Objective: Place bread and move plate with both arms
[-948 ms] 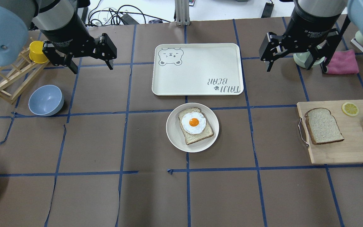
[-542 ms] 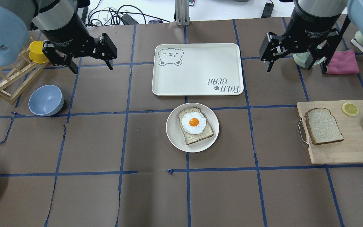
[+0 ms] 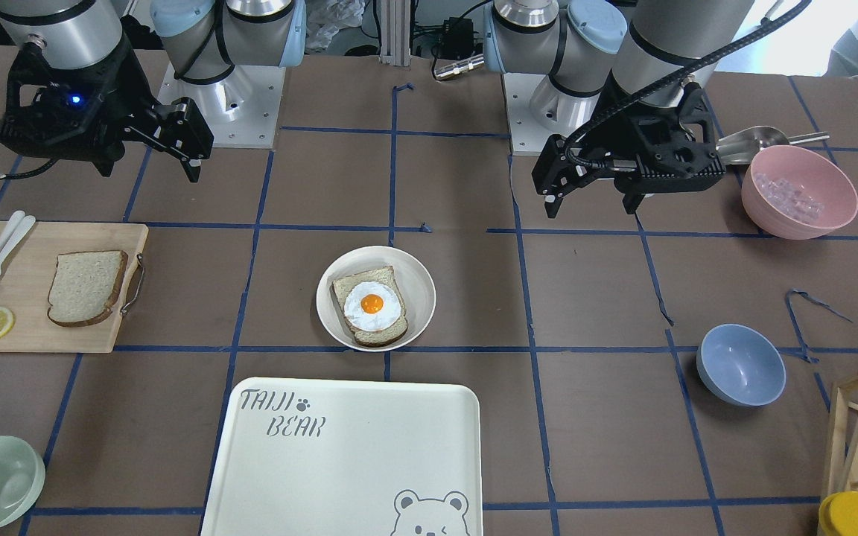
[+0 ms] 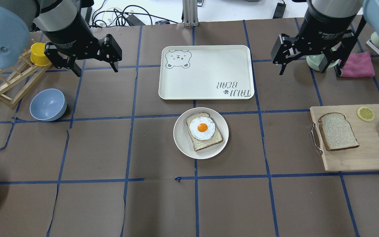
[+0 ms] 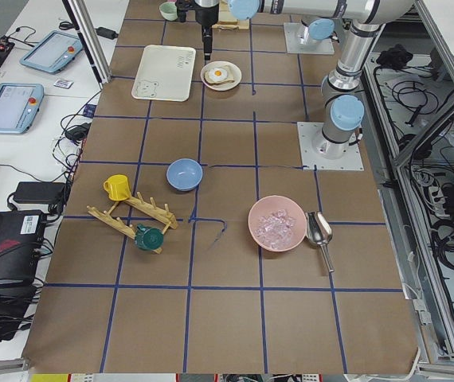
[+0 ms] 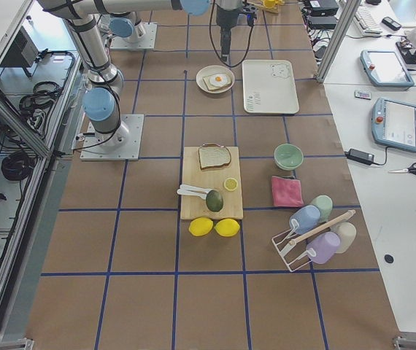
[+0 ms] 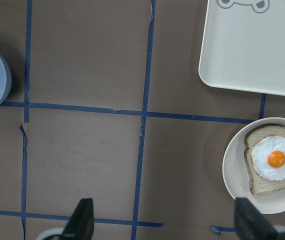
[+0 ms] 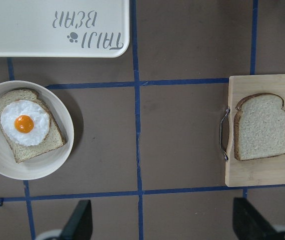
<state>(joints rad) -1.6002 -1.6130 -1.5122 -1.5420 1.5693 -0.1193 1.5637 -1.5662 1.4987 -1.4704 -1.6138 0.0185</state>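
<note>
Our right gripper (image 4: 309,73) hangs with its jaws wide apart and holds nothing. The bread (image 4: 338,131) lies flat on the wooden board (image 4: 350,158), down below and out in front of one of its fingers. The bread's round top points away from the jaws. The plate (image 4: 180,138) sits out in front of the other finger. Our left gripper (image 4: 96,72) is wide apart and bare too, and it is far from the bread. We think the right arm should go.

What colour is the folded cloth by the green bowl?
The cloth is pink, clearest in the overhead view.
</note>
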